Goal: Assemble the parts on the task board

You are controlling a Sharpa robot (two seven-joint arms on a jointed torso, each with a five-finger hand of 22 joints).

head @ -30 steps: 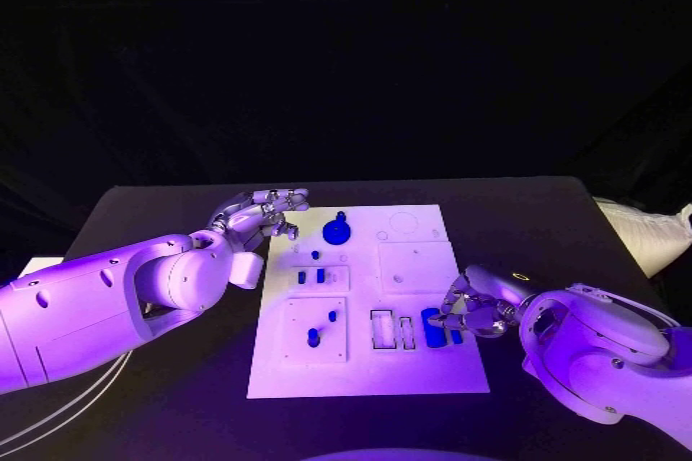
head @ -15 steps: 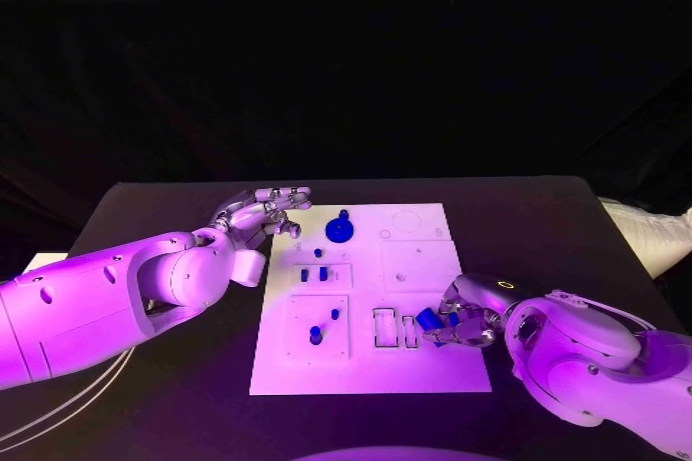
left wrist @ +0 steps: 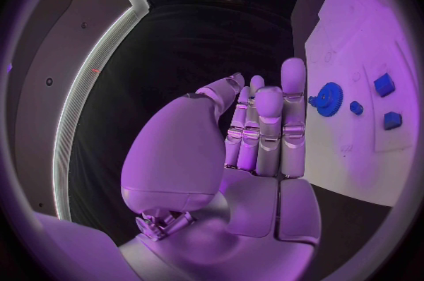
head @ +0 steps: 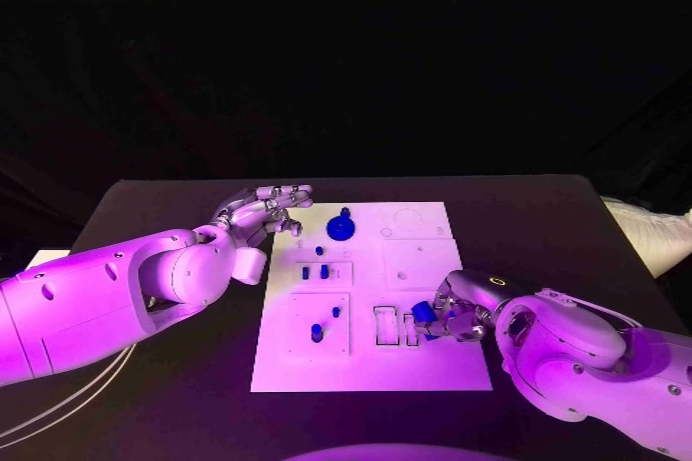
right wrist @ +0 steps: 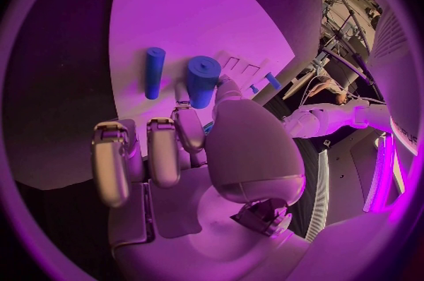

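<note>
Table (head: pixel 173 206), black, bearing the white task board (head: pixel 433 366) at its centre. Left hand (head: pixel 264 213) poised at the board's far left corner, fingers straight, close together (nothing held), beside the blue gear (head: pixel 340 226). Right hand (head: pixel 451 316) at the board's near right part, gripping an upright blue cylinder (right wrist: pixel 202 80) between thumb and fingers; a thinner blue rod (right wrist: pixel 155 72) stands upright on the board just beside it. Small blue parts (head: pixel 316 272) sit in the left-hand recesses.
</note>
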